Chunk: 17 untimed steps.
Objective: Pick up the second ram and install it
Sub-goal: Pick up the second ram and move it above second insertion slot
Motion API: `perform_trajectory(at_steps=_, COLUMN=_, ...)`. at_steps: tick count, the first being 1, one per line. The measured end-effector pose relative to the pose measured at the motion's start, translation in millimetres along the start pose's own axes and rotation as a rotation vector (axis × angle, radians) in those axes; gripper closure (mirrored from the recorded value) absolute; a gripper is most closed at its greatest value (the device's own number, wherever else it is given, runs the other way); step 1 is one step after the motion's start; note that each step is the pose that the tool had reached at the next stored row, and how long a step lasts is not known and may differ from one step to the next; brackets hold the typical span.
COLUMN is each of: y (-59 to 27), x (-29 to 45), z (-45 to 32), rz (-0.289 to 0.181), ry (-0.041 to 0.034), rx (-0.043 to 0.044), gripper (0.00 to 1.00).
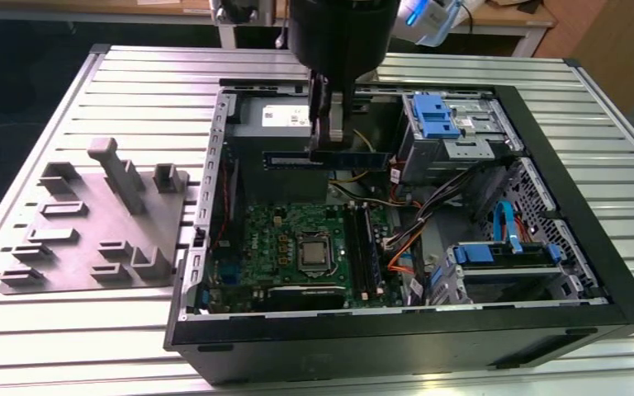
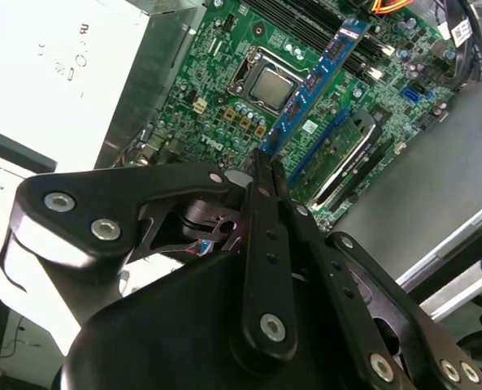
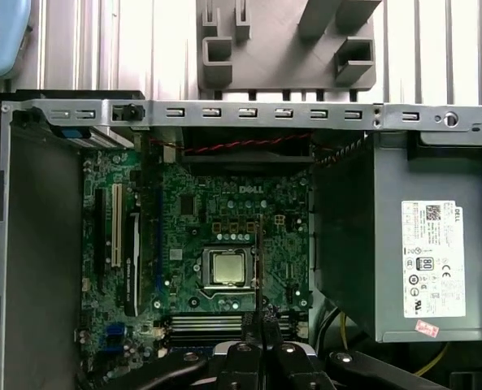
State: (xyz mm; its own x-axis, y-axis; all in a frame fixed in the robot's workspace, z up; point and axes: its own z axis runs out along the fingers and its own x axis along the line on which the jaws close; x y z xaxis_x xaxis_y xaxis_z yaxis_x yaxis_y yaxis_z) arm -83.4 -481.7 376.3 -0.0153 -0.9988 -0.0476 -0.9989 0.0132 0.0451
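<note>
While the claw (image 1: pixel 327 147) is clamped on the second ram (image 1: pixel 363 159), that stick hangs level above the green motherboard (image 1: pixel 278 239) inside the case (image 1: pixel 405 340).

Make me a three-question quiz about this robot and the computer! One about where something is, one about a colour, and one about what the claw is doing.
1. Where is the ram?
A) held up over the open case
B) lying on the floor
C) pushed into a slot

2. What colour is the board?
A) red
B) green
C) yellow

3. What is the claw doing?
A) open and empty
B) shut on the ram
C) shut on a screwdriver

Answers:
1 A: in the exterior view, the ram hangs in the claw above the case.
2 B: the board looks green in both wrist views.
3 B: in the second wrist view, the claw is clamped on the ram.
</note>
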Motion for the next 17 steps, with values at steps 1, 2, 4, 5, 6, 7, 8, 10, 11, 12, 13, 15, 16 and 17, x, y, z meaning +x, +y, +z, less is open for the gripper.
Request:
perform_trajectory(at_steps=1, y=-0.1, x=0.1, z=1.8, rz=-0.001, ry=0.0001, rx=-0.0002, gripper=0.88)
perform_trajectory(at_steps=2, y=-0.2, x=0.2, z=3.5, rz=-0.002, ry=0.0003, rx=-0.0005, gripper=0.88)
perform_trajectory(at_steps=4, y=-0.5, x=0.3, z=7.2, rz=-0.006, ry=0.0003, rx=-0.0015, gripper=0.88)
perform_trajectory(at_steps=5, y=-0.7, x=0.4, z=9.0, rz=-0.008, ry=0.0004, rx=-0.0023, gripper=0.88)
perform_trajectory(at_steps=6, y=-0.7, x=0.5, z=10.7, rz=-0.010, ry=0.0005, rx=-0.0030, gripper=0.88)
perform_trajectory(at_steps=7, y=-0.8, x=0.6, z=12.7, rz=-0.011, ry=0.0005, rx=-0.0036, gripper=0.88)
perform_trajectory(at_steps=8, y=-0.9, x=0.7, z=14.5, rz=-0.012, ry=0.0006, rx=-0.0041, gripper=0.88)
perform_trajectory(at_steps=10, y=-1.1, x=0.9, z=18.0, rz=-0.015, ry=0.0009, rx=-0.0052, gripper=0.88)
perform_trajectory(at_steps=11, y=-1.2, x=0.9, z=19.8, rz=-0.016, ry=0.0010, rx=-0.0057, gripper=0.88)
perform_trajectory(at_steps=12, y=-1.2, x=1.0, z=21.6, rz=-0.017, ry=0.0009, rx=-0.0060, gripper=0.88)
perform_trajectory(at_steps=13, y=-1.3, x=1.1, z=23.5, rz=-0.018, ry=0.0009, rx=-0.0064, gripper=0.88)
perform_trajectory(at_steps=15, y=-1.5, x=1.3, z=27.1, rz=-0.021, ry=0.0012, rx=-0.0070, gripper=0.88)
perform_trajectory(at_steps=16, y=-1.6, x=1.4, z=29.0, rz=-0.022, ry=0.0011, rx=-0.0072, gripper=0.88)
perform_trajectory(at_steps=17, y=-1.7, x=1.5, z=30.8, rz=-0.023, ry=0.0012, rx=-0.0078, gripper=0.88)
